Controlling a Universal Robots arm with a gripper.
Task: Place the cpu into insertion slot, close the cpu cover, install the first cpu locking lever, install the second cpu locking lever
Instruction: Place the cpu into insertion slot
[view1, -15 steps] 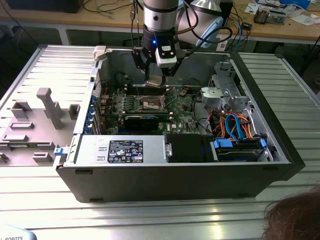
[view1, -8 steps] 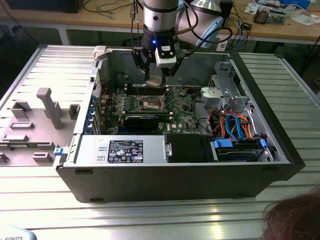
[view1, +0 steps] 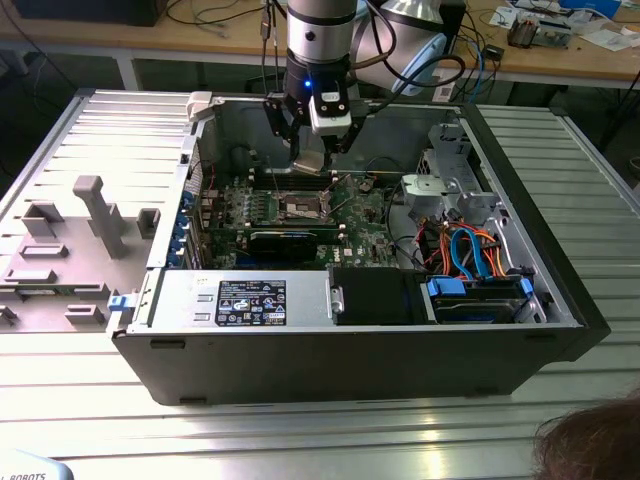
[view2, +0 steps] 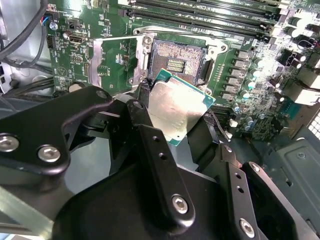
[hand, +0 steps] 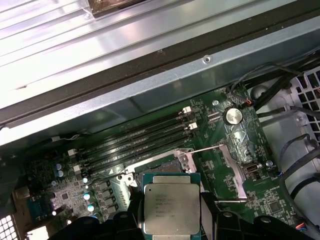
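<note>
in the exterior view the open computer case (view1: 350, 350) lies on its side on a slatted metal table (view1: 300, 430), with a wooden bench (view1: 200, 40) strewn with cables behind it at 12 o'clock. taking the socket (view1: 303, 207) on the green board as the dial's centre, the gripper (view1: 310, 160) hangs just above it at 12 o'clock, a labelled power supply box (view1: 240, 300) sits at 7 o'clock, orange and blue drive cables (view1: 470, 250) crowd the bay at 4 o'clock, a grey tray of plastic fixtures (view1: 60, 250) lies outside the case at 9 o'clock, and the top of a person's head (view1: 590, 445) shows at 5 o'clock. the long black memory slots (view2: 200, 10) run just beyond the socket. the gripper's black fingers (view2: 145, 100) pinch the chip (view2: 177, 110) by two opposite edges, holding it tilted and clear of the bare socket pins. the cover frame (view2: 94, 57) is swung open beside the socket.
</note>
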